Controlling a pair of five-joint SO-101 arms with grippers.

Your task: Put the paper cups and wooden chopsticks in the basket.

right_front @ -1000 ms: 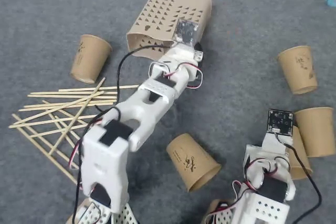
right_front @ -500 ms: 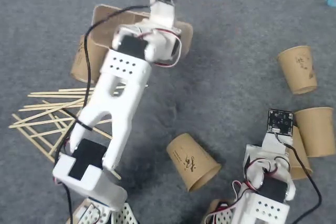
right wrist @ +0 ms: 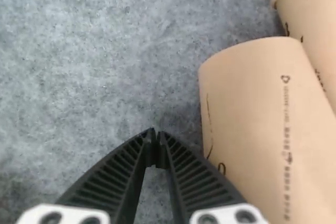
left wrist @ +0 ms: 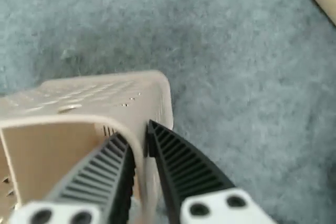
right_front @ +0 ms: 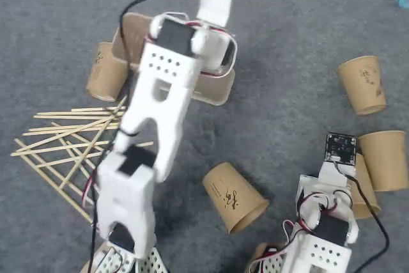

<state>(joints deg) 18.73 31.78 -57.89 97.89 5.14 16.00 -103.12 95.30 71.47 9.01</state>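
Gripping the basket [left wrist: 105, 95] by its wall with the left gripper [left wrist: 137, 136], one finger inside, one outside; held at the far side of the mat [right_front: 287, 43], left of centre; mostly hidden under the left arm [right_front: 160, 100] from above, with just a rim corner and a far-left edge showing; hard to tell whether lifted or resting.

Mostly in view behind basket and arm, at the left: the left cup [right_front: 101, 80]; nearer, a loose scatter of chopsticks [right_front: 64, 135], some ends lost under the arm.

Near centre, on its side: the middle cup [right_front: 233, 197].

Pinched shut on nothing: the right gripper [right wrist: 154, 132], low over the mat at the near right; just beside it, lying down and cut off at the edge, the near cup [right wrist: 252, 129], partly hidden by the right arm [right_front: 323, 222] from above; beyond it the right cup [right_front: 383, 158]; farther off, the far cup [right_front: 362, 84].
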